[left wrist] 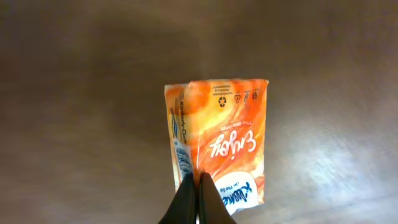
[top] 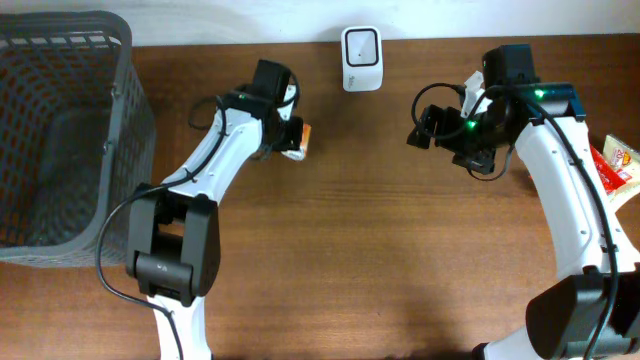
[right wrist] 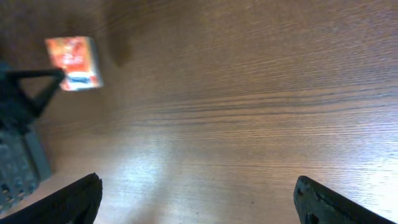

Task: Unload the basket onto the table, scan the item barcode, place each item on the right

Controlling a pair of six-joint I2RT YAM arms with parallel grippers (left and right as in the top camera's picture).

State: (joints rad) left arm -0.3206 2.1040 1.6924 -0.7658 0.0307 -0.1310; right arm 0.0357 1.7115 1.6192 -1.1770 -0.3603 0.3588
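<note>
Your left gripper is pinching the near edge of the orange-and-white printed soft packet, its two dark fingers pressed together on the wrapper. The packet is sitting over the brown wooden table, left of centre and near the small white box-shaped scanner at the far edge. Your right gripper is hovering over bare wood with its fingers spread wide and gripping nothing. The grey slatted plastic basket is standing at the far left.
</note>
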